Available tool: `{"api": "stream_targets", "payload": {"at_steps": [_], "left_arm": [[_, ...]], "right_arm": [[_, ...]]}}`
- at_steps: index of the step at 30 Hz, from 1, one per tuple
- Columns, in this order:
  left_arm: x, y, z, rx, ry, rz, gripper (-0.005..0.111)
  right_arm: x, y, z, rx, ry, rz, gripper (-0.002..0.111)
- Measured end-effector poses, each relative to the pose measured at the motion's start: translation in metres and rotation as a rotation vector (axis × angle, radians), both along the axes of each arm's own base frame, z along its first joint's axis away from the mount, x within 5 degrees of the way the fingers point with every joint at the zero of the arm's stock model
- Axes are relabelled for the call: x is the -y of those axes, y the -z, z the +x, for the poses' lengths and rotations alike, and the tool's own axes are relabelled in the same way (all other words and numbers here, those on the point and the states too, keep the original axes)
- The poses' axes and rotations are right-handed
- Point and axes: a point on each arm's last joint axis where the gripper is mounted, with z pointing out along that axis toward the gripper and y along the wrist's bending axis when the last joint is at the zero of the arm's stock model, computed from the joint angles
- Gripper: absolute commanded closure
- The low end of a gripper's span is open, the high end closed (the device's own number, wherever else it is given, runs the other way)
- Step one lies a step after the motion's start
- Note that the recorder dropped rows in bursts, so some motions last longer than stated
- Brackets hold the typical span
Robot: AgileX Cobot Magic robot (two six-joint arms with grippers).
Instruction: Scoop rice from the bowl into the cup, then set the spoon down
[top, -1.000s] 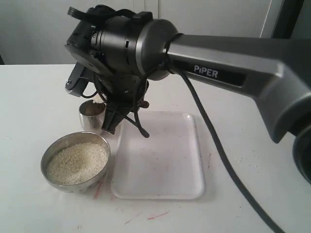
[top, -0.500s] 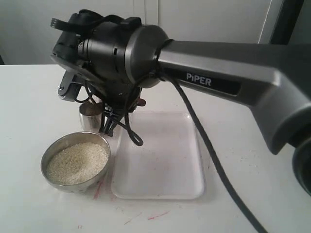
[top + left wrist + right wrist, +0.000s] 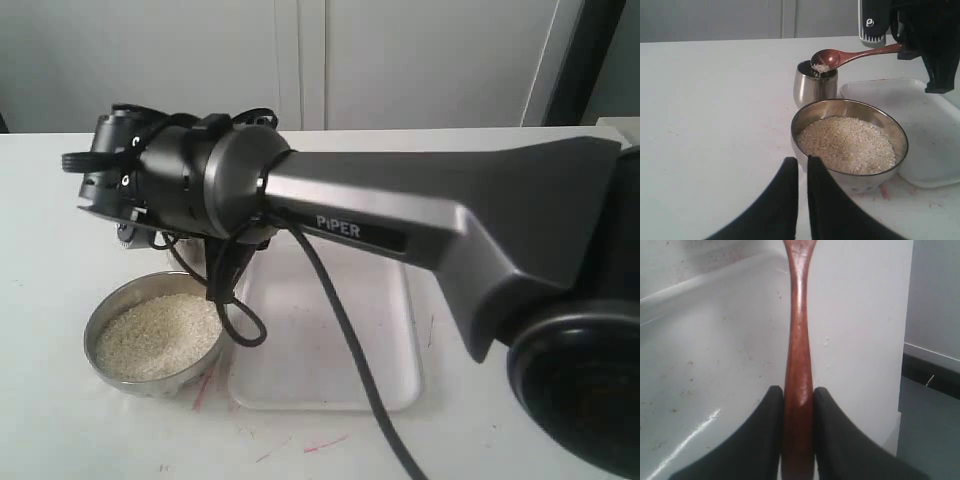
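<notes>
one bowl [image 3: 860,181], one cup [image 3: 815,91], one spoon [image 3: 862,53], one tray [image 3: 935,145]

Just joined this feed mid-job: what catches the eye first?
The big dark right arm fills the exterior view, stretched across the tray toward the left side. Its fingers clamp the wooden spoon, whose head hangs over the cup with rice at its lip. Right beside the cup, the bowl holds much more.

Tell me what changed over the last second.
The right arm swung left and lower in the exterior view, hiding the cup there. The right gripper holds the spoon, its head over the cup. The bowl, rice and tray stayed put.
</notes>
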Motion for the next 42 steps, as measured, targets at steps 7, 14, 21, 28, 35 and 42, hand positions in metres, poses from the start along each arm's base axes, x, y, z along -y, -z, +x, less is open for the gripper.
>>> {"api": "stream_targets", "payload": {"at_steps": [7,14,21,28,35,42], "left_arm": [[0.000,0.000,0.000,0.000,0.000,0.000,0.092],[0.000,0.000,0.000,0.000,0.000,0.000,0.092],[0.000,0.000,0.000,0.000,0.000,0.000,0.092],[0.000,0.000,0.000,0.000,0.000,0.000,0.092],[0.000,0.000,0.000,0.000,0.000,0.000,0.092],[0.000,0.000,0.000,0.000,0.000,0.000,0.092]], "right_arm": [[-0.009,-0.003,-0.003,0.096,-0.018,-0.037,0.108],[-0.012,-0.005,-0.005,0.119,-0.031,-0.048,0.108],[-0.012,-0.005,-0.005,0.123,-0.032,-0.051,0.108],[-0.012,-0.005,-0.005,0.123,-0.032,-0.051,0.108],[-0.012,-0.005,-0.005,0.109,-0.065,-0.085,0.108],[-0.011,-0.006,-0.004,0.124,-0.070,-0.097,0.108]]}}
